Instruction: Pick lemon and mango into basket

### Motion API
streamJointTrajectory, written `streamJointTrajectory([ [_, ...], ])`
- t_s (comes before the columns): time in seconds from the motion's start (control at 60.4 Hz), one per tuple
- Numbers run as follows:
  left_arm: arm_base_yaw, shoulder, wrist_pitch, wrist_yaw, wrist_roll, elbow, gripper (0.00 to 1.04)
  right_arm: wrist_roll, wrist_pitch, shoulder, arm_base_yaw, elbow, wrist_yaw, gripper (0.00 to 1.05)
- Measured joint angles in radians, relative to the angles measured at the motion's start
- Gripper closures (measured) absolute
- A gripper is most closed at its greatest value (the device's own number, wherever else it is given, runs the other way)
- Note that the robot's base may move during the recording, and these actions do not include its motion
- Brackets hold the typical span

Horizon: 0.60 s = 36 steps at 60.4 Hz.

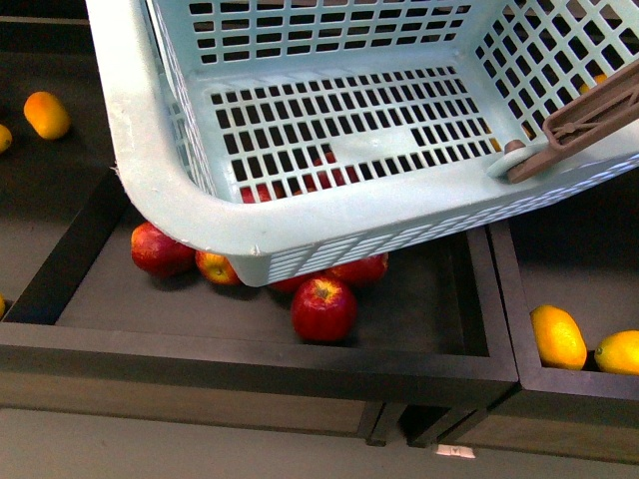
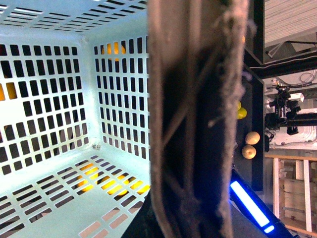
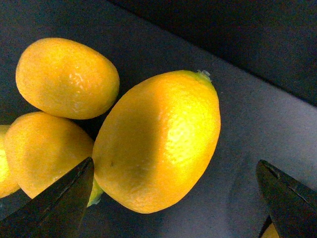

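- several lemons fill the right wrist view on a dark surface; the largest lemon (image 3: pixel 158 141) lies in the middle, touching two smaller lemons (image 3: pixel 67 78) beside it
- the right gripper (image 3: pixel 174 159) hangs over that lemon with its jaws spread wide; one dark fingertip (image 3: pixel 64 198) shows on each side, and the fruit sits between them unclamped
- the basket (image 1: pixel 150 150) – light teal, slotted – is held up, tilted, close to the front camera
- its grey-brown handle (image 1: pixel 589 125) lies across the rim at the right of the front view; in the left wrist view it is a blurred brown band down the middle, with the slotted walls beside it
- the left gripper's jaws are hidden behind that band; i cannot tell how they stand
- several red apples (image 1: pixel 322 307) lie in a dark tray (image 1: pixel 250 359) under the basket; some show through its floor slots
- the mango (image 1: pixel 47 114) rests on the dark shelf at far left – well apart from the basket
- two yellow fruits (image 1: pixel 559 336) lie in the compartment just right of the tray
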Motion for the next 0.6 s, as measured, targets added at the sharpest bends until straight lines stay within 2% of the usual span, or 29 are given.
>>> streamJointTrajectory([
  [0.597,0.000,0.000,0.000,0.000,0.000,0.000,1.00,0.026,-0.130,0.144,-0.003,0.269,0.036,0.09],
])
